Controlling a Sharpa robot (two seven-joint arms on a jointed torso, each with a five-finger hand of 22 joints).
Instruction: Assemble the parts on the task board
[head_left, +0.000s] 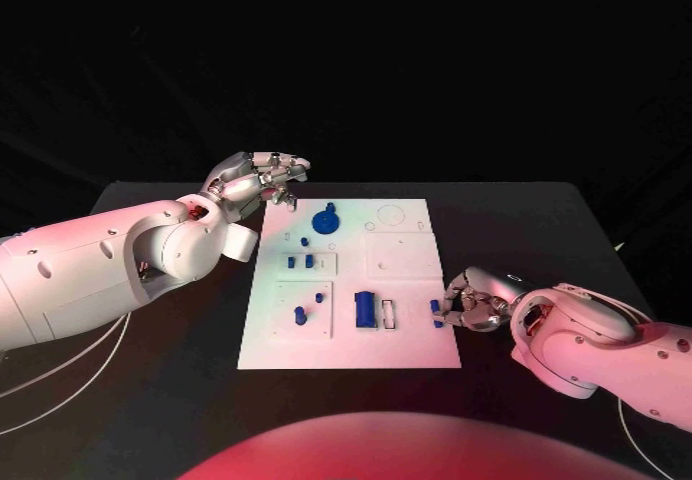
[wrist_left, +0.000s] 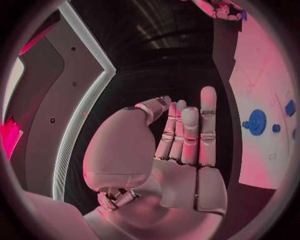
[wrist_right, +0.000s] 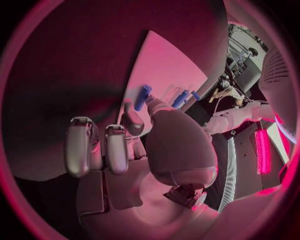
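Black table (head_left: 173, 400) carries the white task board (head_left: 411, 345) at frame centre. Left hand (head_left: 260, 180), upper left, hovers empty with fingers extended beside the board's far corner. Right hand (head_left: 469, 300), at right, pinches a small blue part (head_left: 436, 310) over the board's right edge; insertion step likely, needing alignment with a socket.
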